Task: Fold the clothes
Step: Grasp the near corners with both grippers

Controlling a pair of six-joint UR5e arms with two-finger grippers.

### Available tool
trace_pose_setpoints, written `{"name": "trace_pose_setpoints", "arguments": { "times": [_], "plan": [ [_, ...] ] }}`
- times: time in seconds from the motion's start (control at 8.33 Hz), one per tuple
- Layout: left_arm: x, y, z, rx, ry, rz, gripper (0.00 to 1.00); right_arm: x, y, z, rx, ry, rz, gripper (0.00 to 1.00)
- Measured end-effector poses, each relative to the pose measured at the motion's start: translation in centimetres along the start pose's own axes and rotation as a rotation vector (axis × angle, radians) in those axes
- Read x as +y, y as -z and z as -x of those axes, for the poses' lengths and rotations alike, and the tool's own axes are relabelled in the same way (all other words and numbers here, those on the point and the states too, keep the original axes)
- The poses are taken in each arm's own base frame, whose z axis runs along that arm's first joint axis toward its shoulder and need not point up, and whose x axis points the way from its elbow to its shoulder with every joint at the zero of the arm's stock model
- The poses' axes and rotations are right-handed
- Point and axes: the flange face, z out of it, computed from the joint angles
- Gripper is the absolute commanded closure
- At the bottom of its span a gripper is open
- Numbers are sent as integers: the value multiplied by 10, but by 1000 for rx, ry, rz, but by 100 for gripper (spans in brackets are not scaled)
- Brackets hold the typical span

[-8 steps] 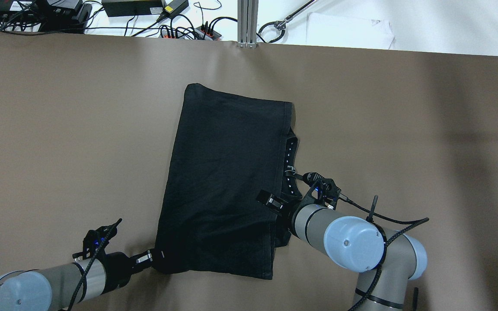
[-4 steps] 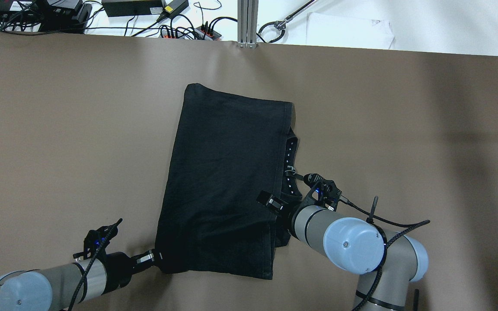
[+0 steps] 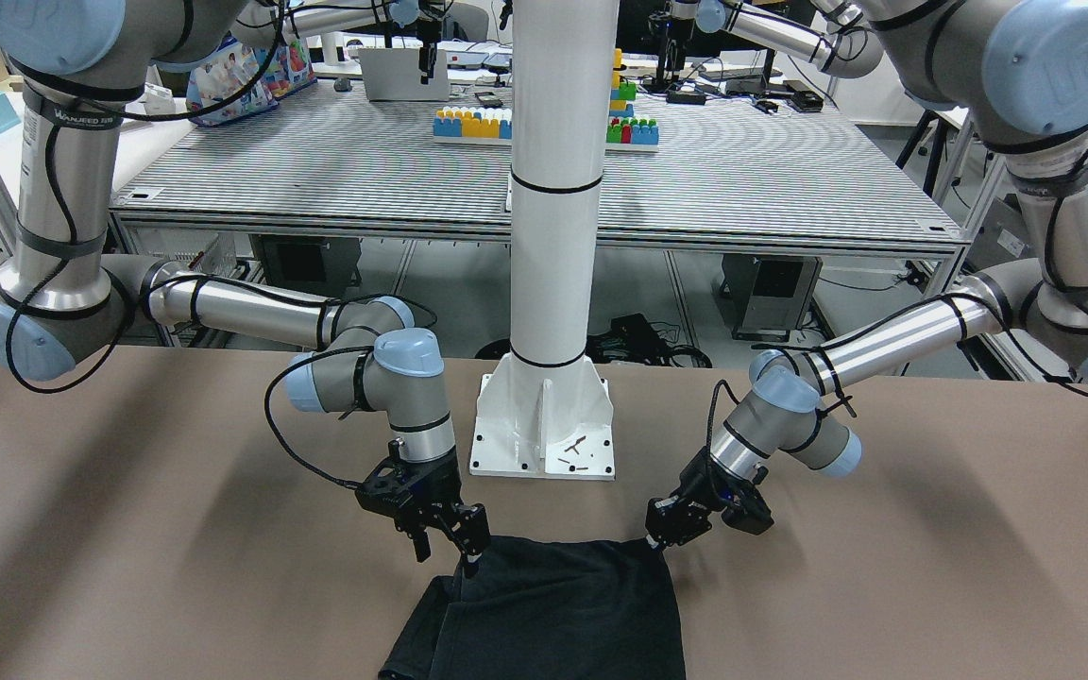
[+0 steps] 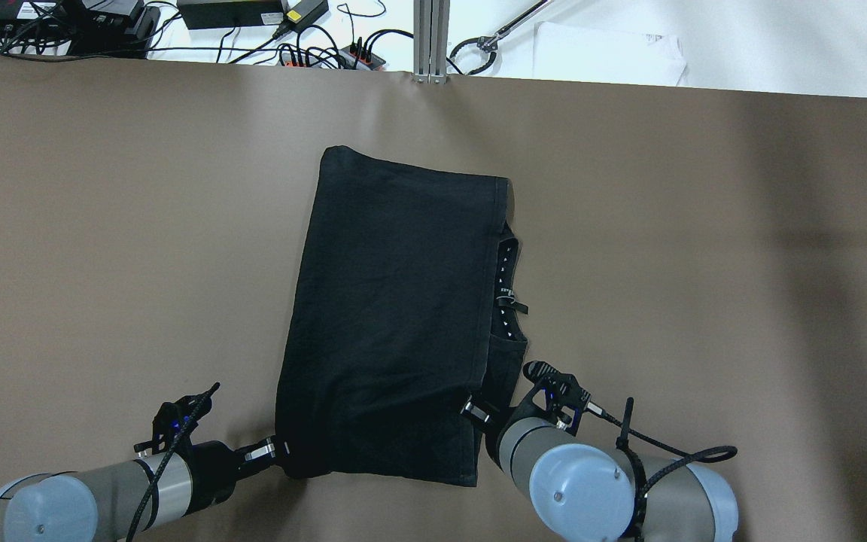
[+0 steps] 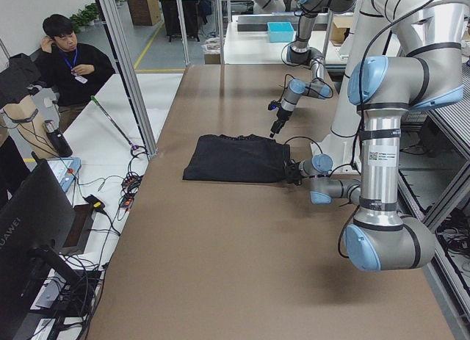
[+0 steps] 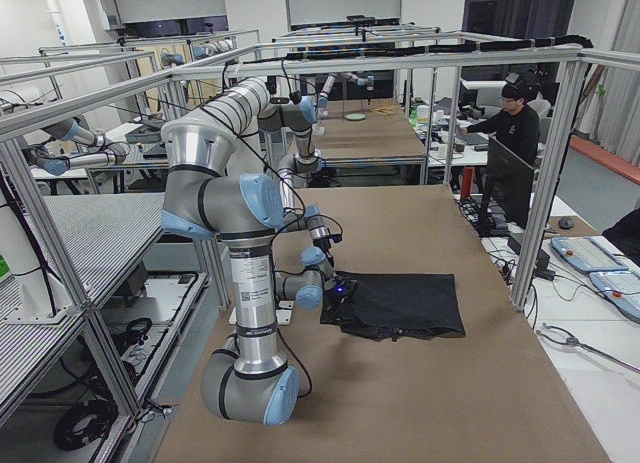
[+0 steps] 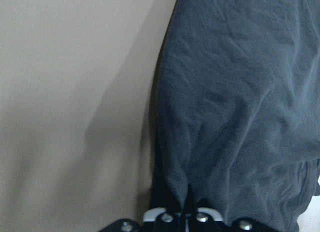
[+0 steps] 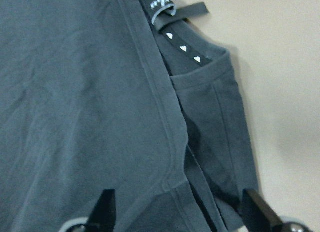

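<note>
The clothes, one black garment [image 4: 396,316], lie flat on the brown table, folded over, with a strap with white marks [image 4: 507,278] poking out on the right. My left gripper [image 4: 275,449] is shut on the garment's near left corner; in the left wrist view the fabric [image 7: 240,91] bunches into the closed gripper [image 7: 182,214]. My right gripper [image 4: 475,410] is open at the near right edge. In the right wrist view its fingers [image 8: 105,207] stand wide apart above the hem [image 8: 165,117]. The front view shows both, left gripper [image 3: 662,540] and right gripper [image 3: 448,548], at the garment's [image 3: 553,614] corners.
The white pillar base [image 3: 544,425] stands just behind the garment. Cables and power bricks [image 4: 230,11], an aluminium post [image 4: 430,38] and a white cloth [image 4: 606,53] lie past the far table edge. An operator [image 5: 70,61] sits beyond the far side.
My right gripper has drawn back toward the robot along the garment's right edge, to its near right corner. The left gripper has closed on the garment and barely moved.
</note>
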Motion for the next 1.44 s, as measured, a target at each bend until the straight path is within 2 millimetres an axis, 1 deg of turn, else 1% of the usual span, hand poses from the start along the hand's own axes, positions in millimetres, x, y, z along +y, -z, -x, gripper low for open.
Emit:
{"name": "trace_pose_setpoints", "arguments": {
  "times": [0.12, 0.24, 0.48, 0.6, 0.72, 0.96, 1.2, 1.32, 1.44],
  "plan": [
    [0, 0, 0, -1, -2, 0, 100, 14, -5, -9, 11, 15, -15, 13],
    [0, 0, 0, 0, -4, 0, 100, 21, -11, -15, 19, 24, -27, 21],
    [1, -1, 0, 0, -7, 0, 100, 24, -26, -20, 12, 17, -56, 40],
    [0, -1, 0, 0, -9, 0, 100, 25, -32, -21, -9, 3, -60, 44],
    [0, -1, 0, -1, -10, 0, 100, 25, -34, -20, -25, -8, -60, 45],
    [0, -1, 1, -2, -11, 0, 100, 27, -34, -14, -45, -23, -58, 45],
    [0, -1, 1, -3, -12, 0, 100, 29, -40, -16, -39, -29, -61, 45],
    [0, -2, 1, -6, -13, -1, 100, 29, -41, -17, -36, -30, -62, 56],
    [0, -2, 1, -9, -14, -2, 100, 30, -42, -17, -34, -30, -62, 76]
  ]
}}
